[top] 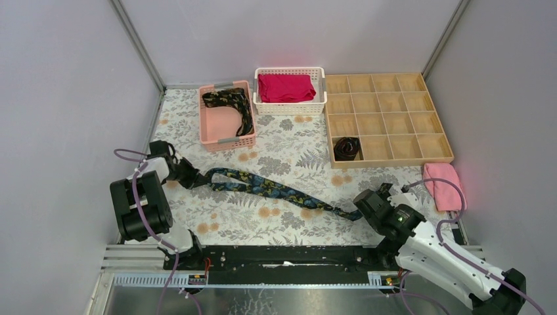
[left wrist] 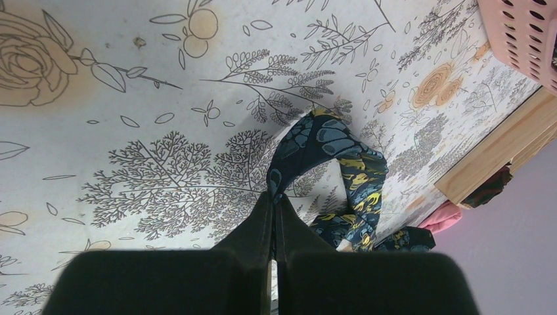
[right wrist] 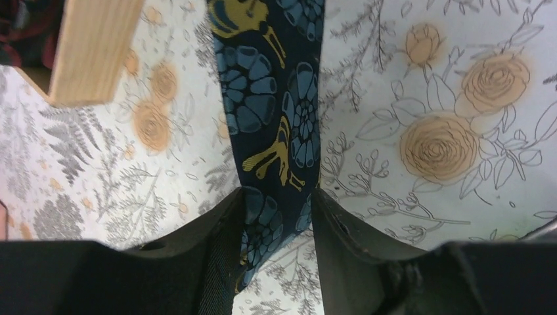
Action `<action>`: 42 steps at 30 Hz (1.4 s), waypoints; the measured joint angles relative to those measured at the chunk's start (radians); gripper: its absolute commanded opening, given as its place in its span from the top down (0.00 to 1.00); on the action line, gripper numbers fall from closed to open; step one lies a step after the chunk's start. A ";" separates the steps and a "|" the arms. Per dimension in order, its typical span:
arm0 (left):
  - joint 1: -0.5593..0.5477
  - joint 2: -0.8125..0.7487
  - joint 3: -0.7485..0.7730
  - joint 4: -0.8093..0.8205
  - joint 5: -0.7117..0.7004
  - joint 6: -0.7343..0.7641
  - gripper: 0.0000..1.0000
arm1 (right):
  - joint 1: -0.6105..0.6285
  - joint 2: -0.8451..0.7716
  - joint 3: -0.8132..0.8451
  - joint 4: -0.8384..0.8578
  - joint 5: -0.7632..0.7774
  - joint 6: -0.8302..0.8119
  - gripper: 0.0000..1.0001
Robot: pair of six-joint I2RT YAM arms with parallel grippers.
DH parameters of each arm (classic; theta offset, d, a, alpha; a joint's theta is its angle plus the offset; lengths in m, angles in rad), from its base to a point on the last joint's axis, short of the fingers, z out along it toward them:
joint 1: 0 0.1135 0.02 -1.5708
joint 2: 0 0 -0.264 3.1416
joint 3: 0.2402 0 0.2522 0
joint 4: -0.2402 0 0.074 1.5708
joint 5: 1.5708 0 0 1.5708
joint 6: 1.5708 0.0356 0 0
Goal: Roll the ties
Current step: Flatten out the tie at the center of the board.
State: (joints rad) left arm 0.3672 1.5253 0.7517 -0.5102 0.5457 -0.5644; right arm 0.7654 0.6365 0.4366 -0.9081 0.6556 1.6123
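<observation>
A dark tie [top: 276,190] with blue and gold flowers lies stretched across the patterned table between both arms. My left gripper [top: 200,178] is shut on its left end; the left wrist view shows the fabric [left wrist: 328,141] pinched at the tips of that gripper [left wrist: 276,197] and looping away. My right gripper [top: 358,211] sits at the right end. In the right wrist view this gripper [right wrist: 277,193] stands open, with the tie lying loose between the fingers. A rolled tie [top: 346,148] sits in a wooden tray compartment. Another tie [top: 231,105] lies in the pink basket.
The pink basket [top: 209,128] and a white basket [top: 289,108] holding a folded red cloth [top: 286,87] stand at the back. The wooden compartment tray [top: 387,118] fills the back right. A pink towel [top: 443,184] lies by the right wall.
</observation>
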 measured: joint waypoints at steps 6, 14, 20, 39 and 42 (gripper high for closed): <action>0.000 0.003 0.000 -0.002 -0.002 0.010 1.00 | 0.000 -0.063 -0.082 0.004 -0.129 0.010 1.00; 0.000 0.003 0.000 -0.003 -0.007 0.011 1.00 | 0.000 -0.127 -0.118 0.006 -0.182 0.000 1.00; 0.000 0.003 0.000 0.000 -0.006 0.007 1.00 | 0.000 0.016 0.018 -0.040 -0.057 -0.026 1.00; 0.000 0.003 -0.012 0.017 0.007 -0.021 1.00 | -0.001 0.251 -0.009 0.326 0.343 -0.156 0.96; 0.000 0.003 -0.012 0.018 0.008 -0.021 1.00 | -0.002 0.323 -0.007 0.300 0.297 -0.095 0.75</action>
State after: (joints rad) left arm 0.3672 1.5288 0.7399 -0.4919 0.5537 -0.5854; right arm 0.7635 0.9596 0.4297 -0.6083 0.9524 1.5169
